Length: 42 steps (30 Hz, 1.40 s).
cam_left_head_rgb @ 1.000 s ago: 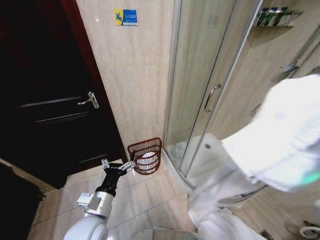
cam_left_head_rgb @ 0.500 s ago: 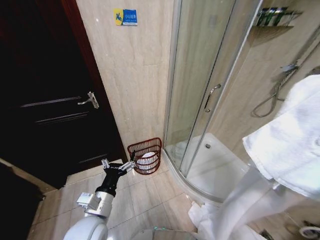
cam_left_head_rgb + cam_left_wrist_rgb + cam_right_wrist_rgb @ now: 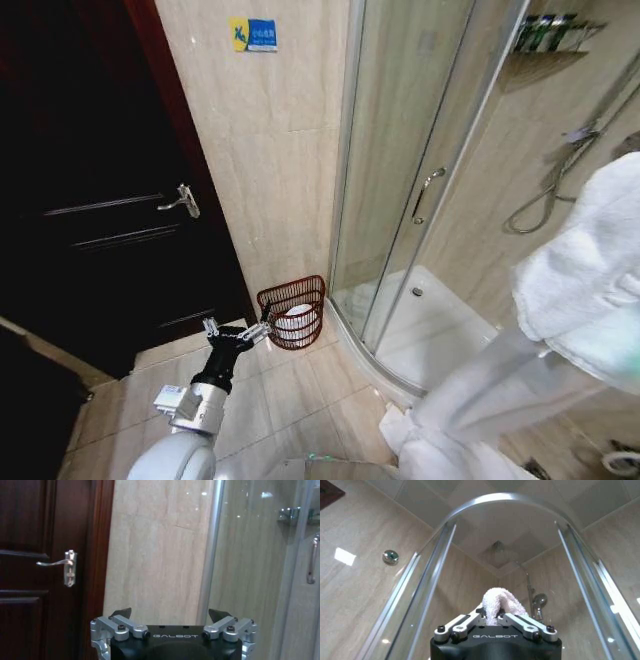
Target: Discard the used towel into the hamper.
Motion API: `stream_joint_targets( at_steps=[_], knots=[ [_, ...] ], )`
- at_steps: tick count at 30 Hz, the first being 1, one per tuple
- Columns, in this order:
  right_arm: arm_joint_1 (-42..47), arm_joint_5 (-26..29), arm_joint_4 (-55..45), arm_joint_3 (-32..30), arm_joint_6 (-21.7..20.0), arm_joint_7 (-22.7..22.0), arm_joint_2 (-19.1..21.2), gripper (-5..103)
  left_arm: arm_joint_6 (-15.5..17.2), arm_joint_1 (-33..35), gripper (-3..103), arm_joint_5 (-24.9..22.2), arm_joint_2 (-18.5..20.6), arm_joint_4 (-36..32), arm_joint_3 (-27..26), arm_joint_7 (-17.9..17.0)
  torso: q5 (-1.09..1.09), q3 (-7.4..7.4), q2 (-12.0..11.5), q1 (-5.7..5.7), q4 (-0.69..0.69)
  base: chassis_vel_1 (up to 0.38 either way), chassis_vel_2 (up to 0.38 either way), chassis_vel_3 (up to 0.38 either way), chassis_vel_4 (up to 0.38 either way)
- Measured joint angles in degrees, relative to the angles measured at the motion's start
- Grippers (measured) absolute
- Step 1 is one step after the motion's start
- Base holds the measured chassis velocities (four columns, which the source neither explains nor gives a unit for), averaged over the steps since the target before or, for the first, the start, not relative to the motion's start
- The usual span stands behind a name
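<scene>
Gripping the white towel (image 3: pixel 499 605) was the right end effector (image 3: pixel 496 620), raised near the shower; the left end effector (image 3: pixel 238 332) sat open just beside the hamper (image 3: pixel 292 312) on the floor by the wall

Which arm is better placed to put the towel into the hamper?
The right arm, probably. Its tool is shut on the towel, held high on the right. The left tool is open beside the hamper but holds nothing.
</scene>
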<state>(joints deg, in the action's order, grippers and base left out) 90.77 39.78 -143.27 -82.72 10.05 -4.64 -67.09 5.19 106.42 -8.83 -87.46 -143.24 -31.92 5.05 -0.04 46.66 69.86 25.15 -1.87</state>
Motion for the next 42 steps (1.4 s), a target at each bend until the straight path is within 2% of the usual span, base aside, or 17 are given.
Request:
stream_joint_targets(
  at_steps=[6, 12, 21, 24, 26, 27, 30, 33, 42],
  knots=[
    [-0.4, -1.3, 0.1, 1.9, -0.1, 0.0, -0.2, 7, 0.0, 0.0, 100, 0.0, 0.0, 0.0, 0.0, 0.0, 0.08, 0.01, 0.0, 0.01, 0.01, 0.011, 0.015, -0.007, -0.006],
    [-0.5, -1.7, 0.1, 2.4, -0.1, 0.0, -0.5, 7, 0.0, 0.0, 100, 0.0, 0.0, 0.0, 0.0, 0.0, 0.05, 0.01, 0.0, 0.00, 0.01, 0.027, 0.036, -0.037, -0.048],
    [-0.4, -1.8, 0.1, 2.7, 0.2, 0.1, -0.5, 7, 0.0, 0.0, 100, 0.0, 0.0, 0.0, 0.0, 0.0, 0.00, 0.00, 0.0, -0.01, 0.01, 0.181, 0.182, -0.198, -0.179],
    [-0.6, -1.9, 0.0, 4.1, 0.7, -0.1, -0.4, 7, 0.0, 0.0, 100, 0.0, 0.0, 0.0, 0.0, 0.0, 0.07, 0.00, 0.0, -0.01, 0.00, 0.240, 0.245, -0.234, -0.230],
    [-0.8, -2.1, 0.0, 5.2, 1.0, -0.3, -0.4, 7, 0.0, 0.0, 100, 0.0, 0.0, 0.0, 0.0, 0.0, 0.00, 0.00, 0.0, 0.00, 0.00, 0.235, 0.234, -0.226, -0.215],
    [-0.9, -2.5, 0.0, 6.1, 1.2, 0.0, -0.4, 7, 0.0, 0.0, 100, 0.0, 0.0, 0.0, 0.0, 0.0, 0.04, 0.00, 0.0, -0.02, 0.02, 0.167, 0.207, -0.204, -0.156],
    [-1.1, -3.0, 0.0, 7.7, 1.4, 0.4, -0.5, 7, 0.0, 0.0, 100, 0.0, 0.0, 0.0, 0.0, 0.0, -0.05, 0.00, 0.0, -0.01, 0.01, 0.155, 0.133, -0.177, -0.137],
    [-1.8, -3.2, 0.0, 10.7, 2.1, 2.2, -0.2, 7, 0.0, 0.0, 100, 0.0, 0.0, 0.0, 0.0, 0.0, 0.07, 0.01, 0.0, 0.00, -0.02, 0.063, 0.021, -0.025, -0.039],
    [-3.6, -2.2, 0.0, 11.7, 2.0, 4.1, 2.2, 7, 0.0, 0.0, 100, 0.0, 0.0, 0.0, 0.0, 0.0, 0.06, 0.01, 0.0, 0.00, 0.01, -0.054, -0.041, 0.036, 0.026]
  ],
)
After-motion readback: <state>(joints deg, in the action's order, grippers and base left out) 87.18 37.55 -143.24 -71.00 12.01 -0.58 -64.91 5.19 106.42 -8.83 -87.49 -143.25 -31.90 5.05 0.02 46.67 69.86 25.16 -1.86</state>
